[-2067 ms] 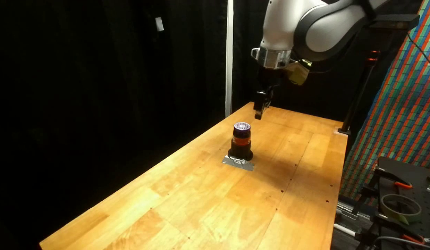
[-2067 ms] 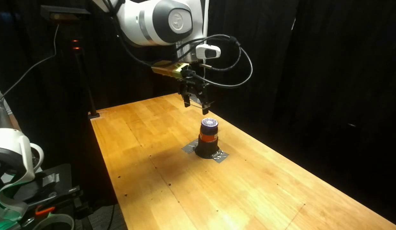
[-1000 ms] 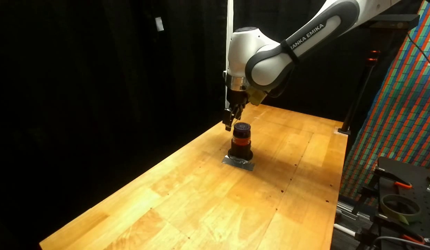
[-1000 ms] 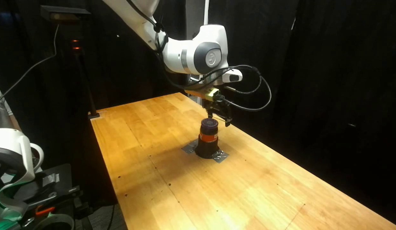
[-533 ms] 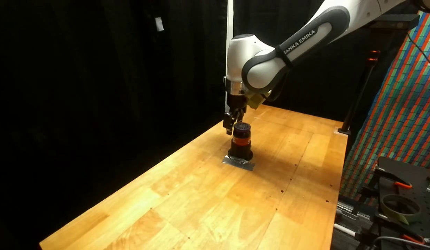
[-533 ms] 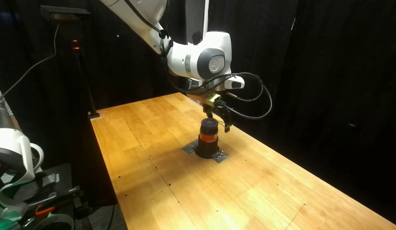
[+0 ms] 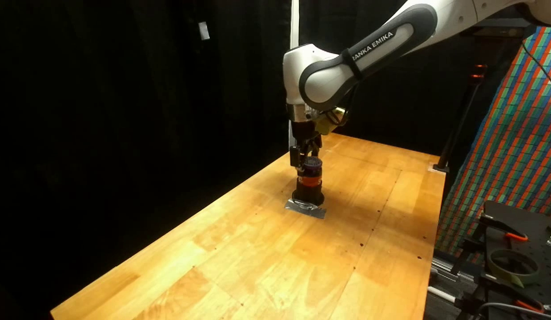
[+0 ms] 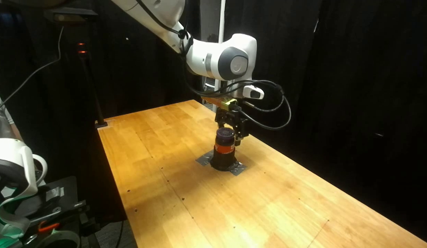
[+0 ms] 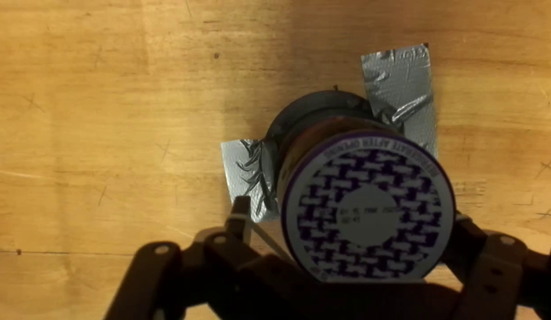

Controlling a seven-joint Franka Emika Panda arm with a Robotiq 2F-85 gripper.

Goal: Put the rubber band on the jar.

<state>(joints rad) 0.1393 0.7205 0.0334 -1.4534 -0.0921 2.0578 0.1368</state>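
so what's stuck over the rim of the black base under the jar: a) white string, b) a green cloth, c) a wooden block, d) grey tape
d, since in the wrist view strips of grey tape run from the table onto the black base under the jar.

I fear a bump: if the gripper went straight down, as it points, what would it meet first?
Most likely the lid of the jar, which the wrist view shows between the jaws. The jaws would probably reach the table later. Depth is unclear, so it might just miss.
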